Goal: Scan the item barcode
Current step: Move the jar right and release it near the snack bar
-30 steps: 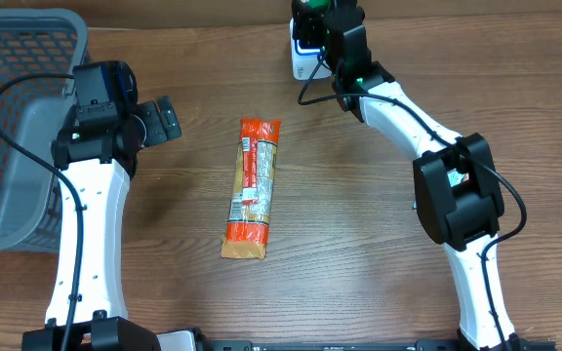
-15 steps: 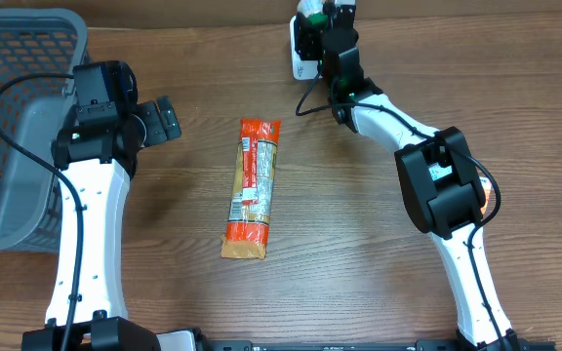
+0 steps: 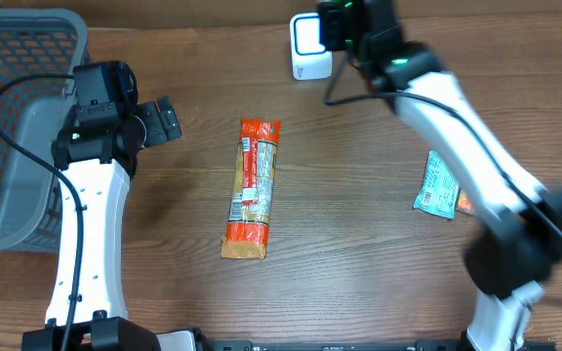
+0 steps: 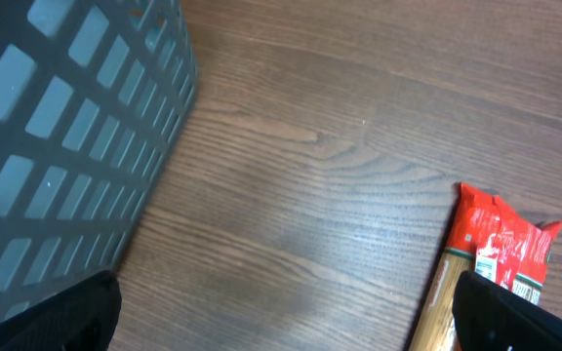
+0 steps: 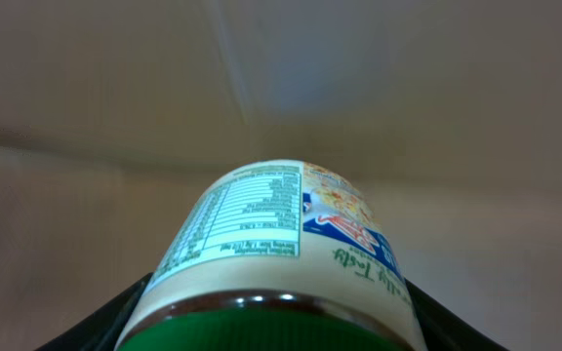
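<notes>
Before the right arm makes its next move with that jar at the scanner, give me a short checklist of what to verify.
1. Right end effector closed on the jar: ok.
2. Jar held up beside the white scanner: ok.
3. Barcode facing the scanner: cannot tell; the right wrist view shows only the nutrition panel, part of the front label and the lid.
4. Left end effector open, empty and apart from the orange packet: ok.
5. Teal packet clear of the right arm's path: cannot tell; in the overhead view the arm passes over its edge.
</notes>
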`<state>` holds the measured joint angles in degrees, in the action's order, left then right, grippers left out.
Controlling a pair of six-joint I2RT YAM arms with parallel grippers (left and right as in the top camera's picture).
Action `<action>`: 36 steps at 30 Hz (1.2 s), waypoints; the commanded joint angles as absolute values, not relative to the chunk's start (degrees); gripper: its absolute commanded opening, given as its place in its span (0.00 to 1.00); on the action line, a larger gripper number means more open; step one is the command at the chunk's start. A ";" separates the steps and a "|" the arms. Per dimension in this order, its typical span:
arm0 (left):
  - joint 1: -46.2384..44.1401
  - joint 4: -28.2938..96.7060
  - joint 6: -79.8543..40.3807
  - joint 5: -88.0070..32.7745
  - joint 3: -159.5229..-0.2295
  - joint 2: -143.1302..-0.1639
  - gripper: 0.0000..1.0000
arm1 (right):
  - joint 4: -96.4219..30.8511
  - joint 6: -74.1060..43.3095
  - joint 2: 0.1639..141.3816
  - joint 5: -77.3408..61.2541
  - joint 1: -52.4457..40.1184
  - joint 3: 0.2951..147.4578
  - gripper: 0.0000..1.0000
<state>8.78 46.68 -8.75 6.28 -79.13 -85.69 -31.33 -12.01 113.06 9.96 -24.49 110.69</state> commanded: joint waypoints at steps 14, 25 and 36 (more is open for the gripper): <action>8.95 46.50 -7.68 6.57 -79.70 -86.19 1.00 | -72.79 -19.84 104.29 5.26 -21.12 91.02 0.04; 8.93 46.48 -7.68 6.57 -79.70 -86.19 1.00 | -66.13 -19.73 104.29 5.34 -21.12 78.91 0.08; 8.93 46.50 -7.68 6.57 -79.70 -86.19 1.00 | -61.98 -19.29 104.29 7.05 -21.12 73.47 1.00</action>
